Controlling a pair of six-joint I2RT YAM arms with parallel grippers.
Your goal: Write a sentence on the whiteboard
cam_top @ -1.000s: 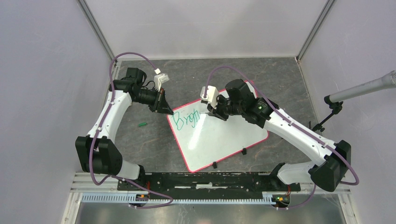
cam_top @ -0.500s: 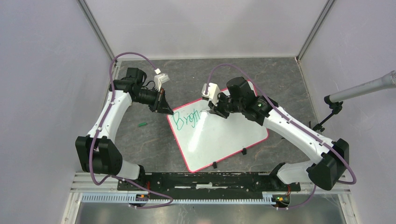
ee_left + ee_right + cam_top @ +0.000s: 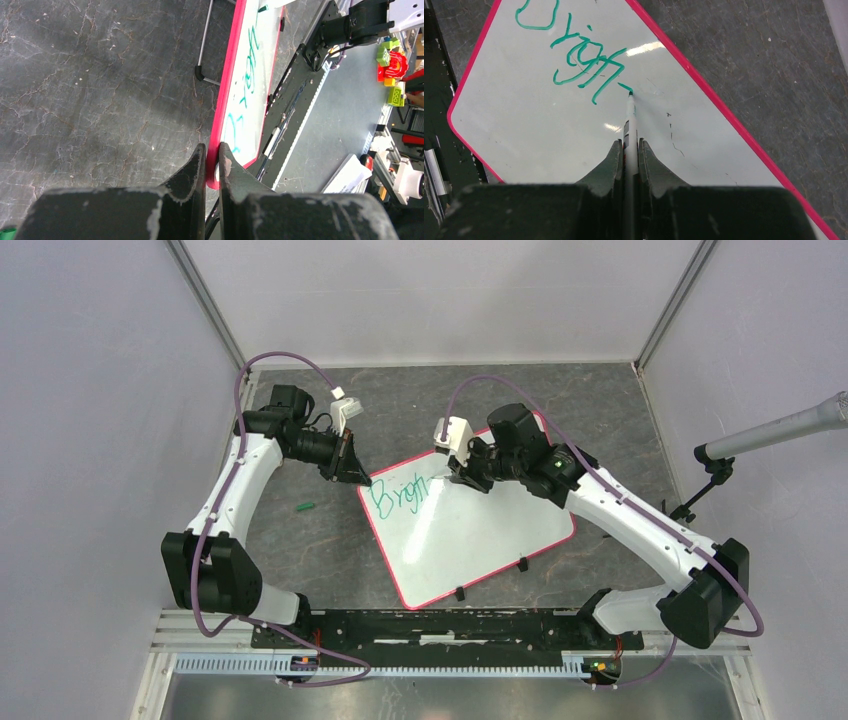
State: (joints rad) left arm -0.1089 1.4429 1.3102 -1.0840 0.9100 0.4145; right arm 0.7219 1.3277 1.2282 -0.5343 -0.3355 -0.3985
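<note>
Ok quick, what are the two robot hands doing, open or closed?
Left gripper: closed, pinching the red rim of the whiteboard.
Right gripper: closed on the marker, its tip on the board.

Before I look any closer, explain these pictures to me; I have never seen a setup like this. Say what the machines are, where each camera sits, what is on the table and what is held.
These are two white robot arms bolted at the near edge of a dark table. The wide picture looks down from above and behind them. The other two pictures come from a camera on each wrist, looking along that arm's own fingers.

On the table rests a whiteboard with a red rim. To its left lies a small green object, too small to identify.

The left tool pinches the board's rim at a corner, seemingly to steady it. The right tool grips a marker. Its tip touches the board at the end of the green writing, which reads roughly "Brigh".
</note>
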